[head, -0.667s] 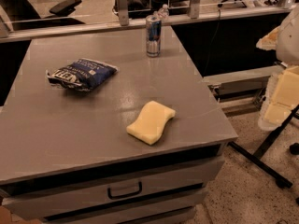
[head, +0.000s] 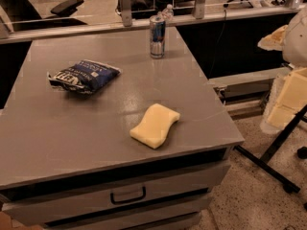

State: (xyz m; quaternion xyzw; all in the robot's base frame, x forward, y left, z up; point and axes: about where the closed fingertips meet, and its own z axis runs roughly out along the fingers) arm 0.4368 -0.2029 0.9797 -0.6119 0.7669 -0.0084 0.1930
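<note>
A yellow sponge lies near the front right of the grey table top. Towards the back left rests a crumpled blue chip bag. A tall blue and silver can stands upright at the back edge. My arm's pale shell shows at the right edge, with the gripper hanging off the table's right side, over the floor. It holds nothing that I can see and touches none of these things. The sponge is the nearest object to it.
A drawer with a dark handle sits under the table front. Black stand legs cross the speckled floor at the right. A rail with metal posts runs behind the table, with office chairs beyond.
</note>
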